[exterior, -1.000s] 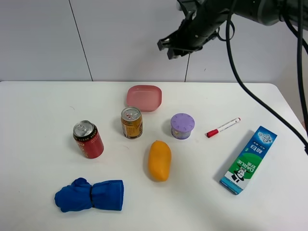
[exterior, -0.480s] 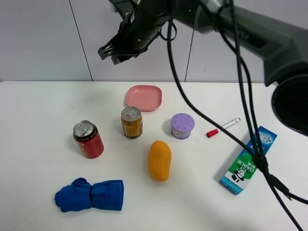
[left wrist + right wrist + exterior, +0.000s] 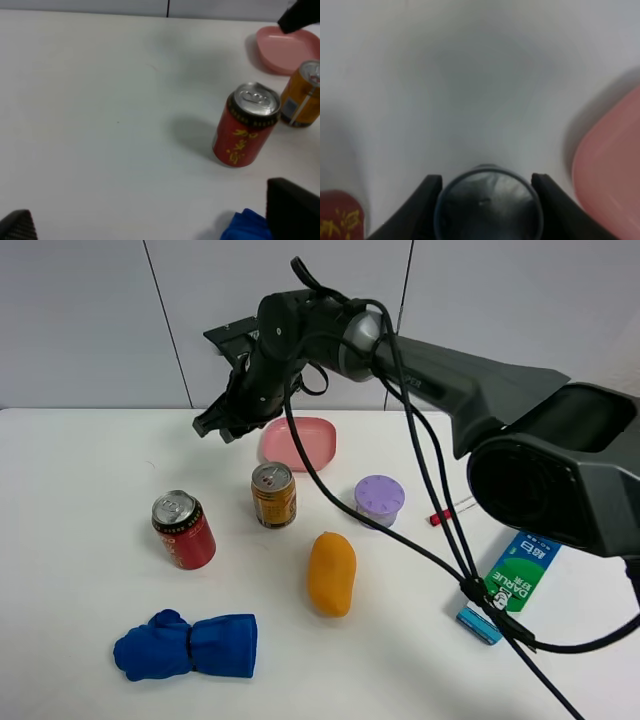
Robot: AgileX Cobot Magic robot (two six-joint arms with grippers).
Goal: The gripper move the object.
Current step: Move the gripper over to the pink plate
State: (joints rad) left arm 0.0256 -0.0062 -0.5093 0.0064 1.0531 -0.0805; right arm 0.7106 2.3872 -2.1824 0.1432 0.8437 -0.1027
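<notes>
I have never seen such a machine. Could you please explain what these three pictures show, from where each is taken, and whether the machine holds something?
This is a robot with two arms, each ending in a two-fingered claw called a gripper. The wide picture comes from a camera mounted high over a white table. On the table are a red can, a golden can, a pink dish, a purple container, a yellow fruit, a blue cloth and a toothpaste box. The other two pictures come from small cameras on the wrists. The right gripper, above the table near the pink dish, is shut on a small silvery cap. The left gripper is open and empty, near the red can.
</notes>
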